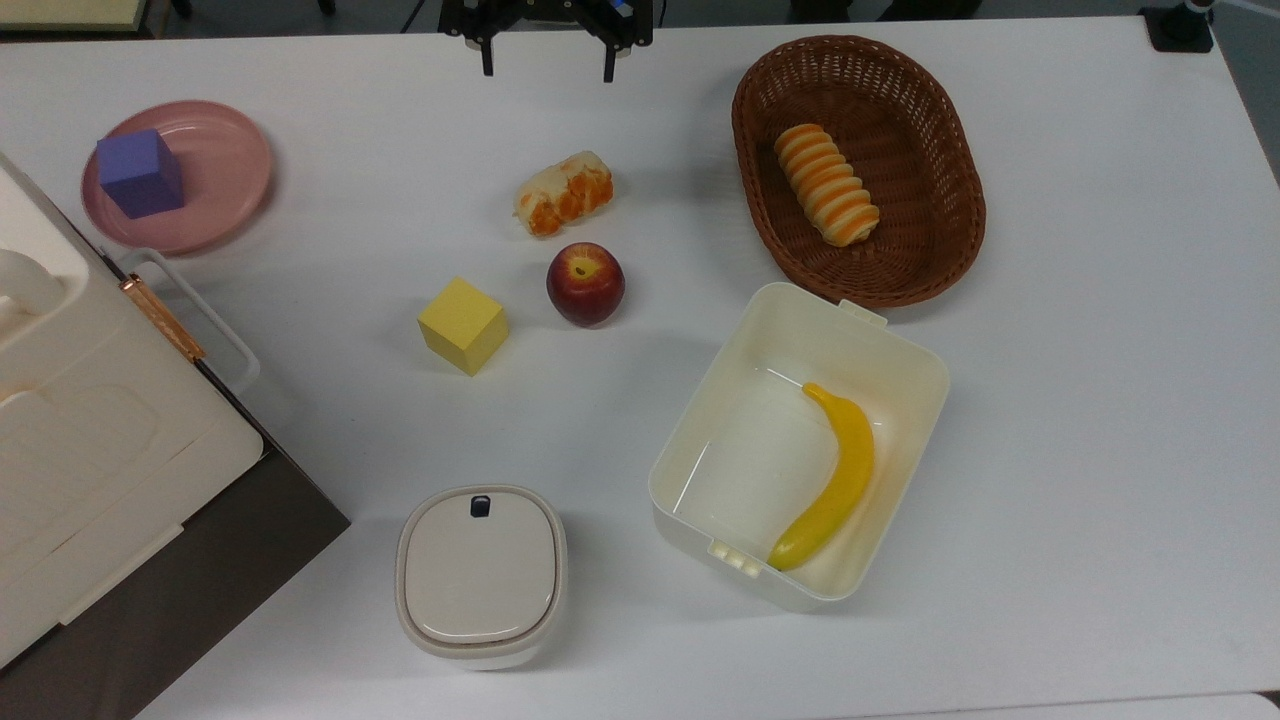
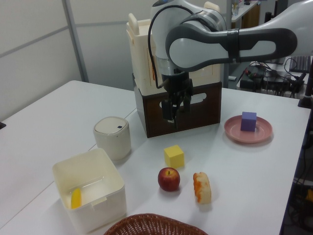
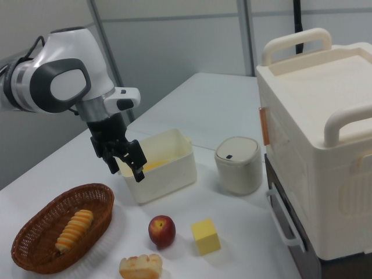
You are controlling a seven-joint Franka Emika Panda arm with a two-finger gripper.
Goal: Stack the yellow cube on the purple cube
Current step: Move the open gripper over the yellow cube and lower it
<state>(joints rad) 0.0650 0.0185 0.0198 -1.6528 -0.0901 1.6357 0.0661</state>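
My white table under even indoor light, pale grey panelled wall with a metal upright behind the table in the left view, cluttered desk with cables beyond the table's far edge, grey partition behind the table in the right view.

Matte yellow cube, matte purple cube, woven wicker basket, glossy apple
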